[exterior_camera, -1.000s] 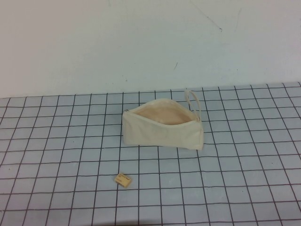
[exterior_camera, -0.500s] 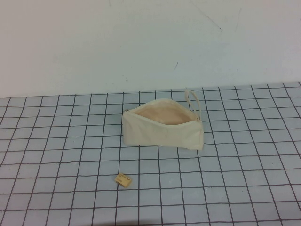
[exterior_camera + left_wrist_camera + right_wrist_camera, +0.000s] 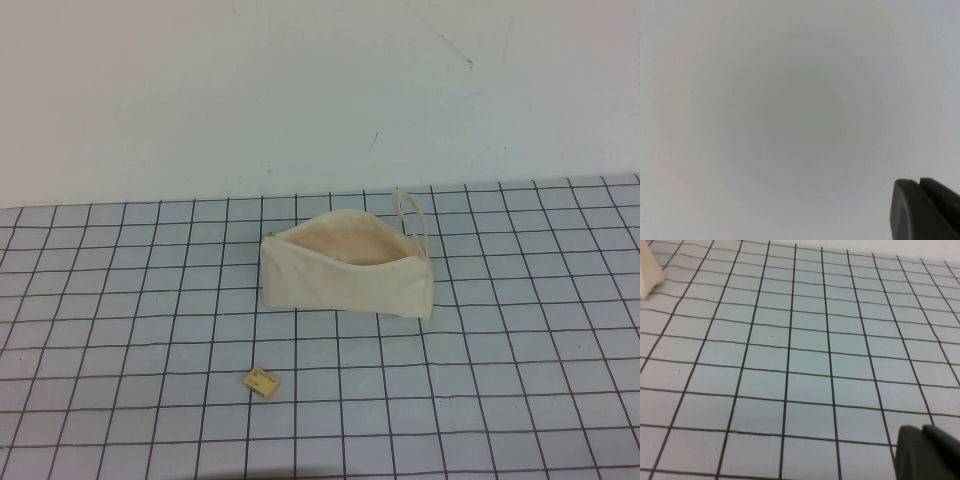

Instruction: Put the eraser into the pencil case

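The tan-yellow eraser (image 3: pixel 262 382) lies flat on the grid mat, in front of and a little left of the pencil case. The cream-white pencil case (image 3: pixel 345 272) stands near the mat's middle with its zip open upward, peach lining showing, and its loop strap (image 3: pixel 408 215) at the right end. One corner of it shows in the right wrist view (image 3: pixel 647 270). Neither arm shows in the high view. My left gripper (image 3: pixel 920 186) is shut and empty, facing a blank grey-white surface. My right gripper (image 3: pixel 923 433) is shut and empty, low over the mat to the right of the pencil case.
A blue-grey mat with a black grid (image 3: pixel 500 400) covers the table. A plain white wall (image 3: pixel 320 90) rises behind its far edge.
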Controlling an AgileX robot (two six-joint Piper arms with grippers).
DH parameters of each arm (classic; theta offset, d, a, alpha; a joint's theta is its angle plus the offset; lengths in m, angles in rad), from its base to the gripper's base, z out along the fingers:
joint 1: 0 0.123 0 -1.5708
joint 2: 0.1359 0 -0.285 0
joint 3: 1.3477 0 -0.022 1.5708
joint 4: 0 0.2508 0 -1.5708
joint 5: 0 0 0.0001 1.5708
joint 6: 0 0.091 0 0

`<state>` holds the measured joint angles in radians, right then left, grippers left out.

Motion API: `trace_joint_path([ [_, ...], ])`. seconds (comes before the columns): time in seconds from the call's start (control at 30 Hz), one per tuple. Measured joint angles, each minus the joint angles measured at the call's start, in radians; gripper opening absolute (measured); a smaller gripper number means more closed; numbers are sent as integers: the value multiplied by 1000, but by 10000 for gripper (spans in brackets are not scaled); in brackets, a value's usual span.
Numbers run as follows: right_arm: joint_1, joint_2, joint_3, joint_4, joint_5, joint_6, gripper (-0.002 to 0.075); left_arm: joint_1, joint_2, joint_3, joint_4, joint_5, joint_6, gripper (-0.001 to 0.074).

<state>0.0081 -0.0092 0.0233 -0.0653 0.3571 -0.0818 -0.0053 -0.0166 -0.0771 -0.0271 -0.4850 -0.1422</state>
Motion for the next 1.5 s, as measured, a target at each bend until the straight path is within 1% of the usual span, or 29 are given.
trace_joint_path([
  [0.1,0,0,0,0,0,0,-1,0,0,0,0,13,-15,-1],
  [0.17,0,0,0,0,0,0,-1,0,0,-15,-23,66,-31,-1],
  [0.3,0,0,0,0,0,0,-1,0,9,-103,-67,362,-40,-1],
  [0.37,0,0,0,0,0,0,-1,0,45,-164,-72,533,-40,-1],
  [0.47,0,0,0,0,0,0,-1,0,123,-245,-74,747,-40,-1],
  [0.57,0,0,0,0,0,0,-1,0,211,-295,-74,898,-40,-1],
  [0.67,0,0,0,0,0,0,-1,0,291,-297,-83,946,-40,-1],
  [0.8,0,0,0,0,0,0,-1,0,365,-285,-109,960,-31,-1],
  [0.87,0,0,0,0,0,0,-1,0,416,-307,-189,1014,58,-1],
  [0.97,0,0,0,0,0,0,-1,0,515,-401,-338,1117,268,-1],
  [1.07,0,0,0,0,0,0,-1,0,649,-512,-454,1198,412,-1],
  [1.3,0,0,0,0,0,0,-1,-1,997,-732,-577,1308,574,-1],
  [1.37,0,0,0,0,0,0,-1,-19,1100,-789,-595,1318,625,-1],
  [1.5,0,0,0,0,0,0,-1,-81,1242,-854,-576,1256,662,-1],
])
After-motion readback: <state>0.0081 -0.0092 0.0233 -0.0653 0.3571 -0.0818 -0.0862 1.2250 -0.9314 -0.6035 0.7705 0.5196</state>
